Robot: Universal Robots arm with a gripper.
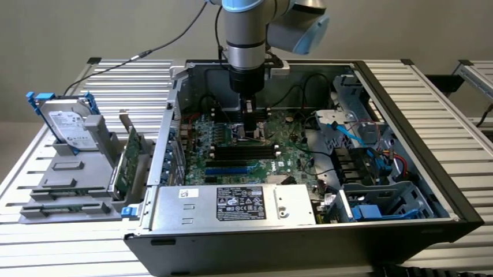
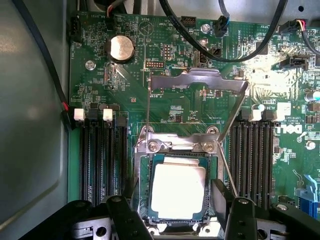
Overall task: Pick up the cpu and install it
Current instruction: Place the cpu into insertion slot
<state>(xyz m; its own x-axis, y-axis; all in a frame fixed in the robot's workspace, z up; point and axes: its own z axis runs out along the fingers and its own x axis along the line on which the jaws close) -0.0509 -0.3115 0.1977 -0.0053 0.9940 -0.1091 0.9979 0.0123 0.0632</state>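
Carefully now: watch the small flat square cpu with its silvery-grey metal top (image 2: 178, 191), lying in the black-and-metal square socket frame (image 2: 150, 146), seemingly a touch askew. Note the black two-fingered gripper (image 2: 178, 201), spread wide, straddling the chip and apparently gripping nothing. Risks bent socket pins if pressed down crooked; could also snag the raised steel load plate (image 2: 197, 80) or the thin wire lever (image 2: 227, 170). Mind the looping black cables (image 2: 240, 55) too. Tight quarters: deep inside an open dark computer case (image 1: 308, 248), over a green motherboard (image 2: 115, 95), between black memory slots (image 2: 100, 155), on a ribbed aluminium table (image 1: 431, 98).
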